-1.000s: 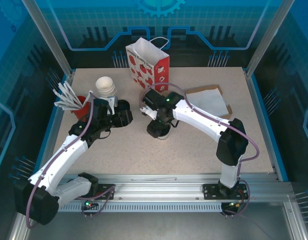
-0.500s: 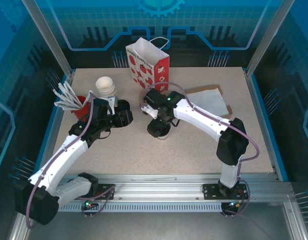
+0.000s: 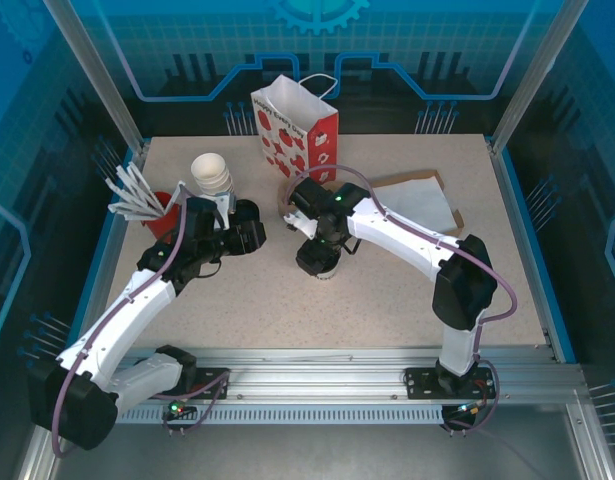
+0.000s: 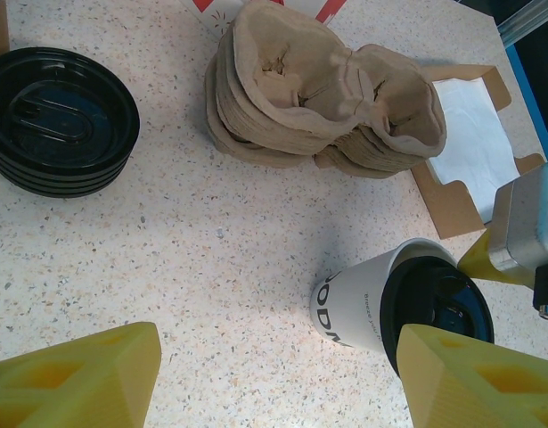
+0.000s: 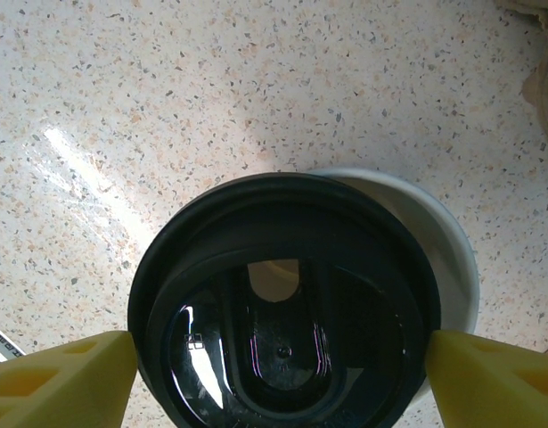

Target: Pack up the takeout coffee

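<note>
The takeout coffee (image 5: 282, 339), a pale paper cup with a black lid, stands mid-table in front of the red-and-white paper bag (image 3: 297, 130). My right gripper (image 5: 281, 357) comes down over it, and its yellow fingers (image 5: 69, 374) rest against both sides of the lid's rim. In the top view that gripper (image 3: 320, 255) covers most of the cup (image 3: 327, 271). In the left wrist view the cup (image 4: 358, 303) is at lower right, outside my left gripper (image 4: 278, 357), which is open over bare tabletop. The left gripper (image 3: 257, 232) hovers to the cup's left.
A stack of brown cup carriers (image 4: 318, 98) lies behind the cup, and a stack of black lids (image 4: 60, 116) lies to its left. Lidless white cups (image 3: 211, 172) and a red holder of stirrers (image 3: 137, 200) are at far left. A napkin box (image 3: 417, 205) sits on the right.
The right gripper's jaws have drawn in a little around the cup's lid. The cup and the left arm stay where they were.
</note>
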